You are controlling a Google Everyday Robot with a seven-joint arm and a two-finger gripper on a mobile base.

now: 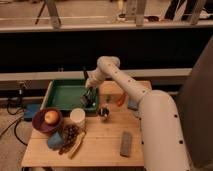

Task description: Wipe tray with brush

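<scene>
The green tray (pixel 62 95) lies on the back left of the wooden table. My gripper (pixel 89 98) hangs low over the tray's right front corner, reaching in from the right. It is shut on the brush (pixel 84 76), whose thin black handle sticks up and back above the gripper. The bristle end is lost among the dark shapes at the tray floor, so contact with the tray cannot be judged.
In front of the tray stand a purple bowl (pixel 45 121) holding an apple, a white cup (pixel 77 118) and a small dark cup (pixel 104 112). Grapes (pixel 70 135) and a blue object (pixel 55 140) lie near the front edge. An orange-handled tool (pixel 120 100) and a grey block (pixel 126 143) lie to the right.
</scene>
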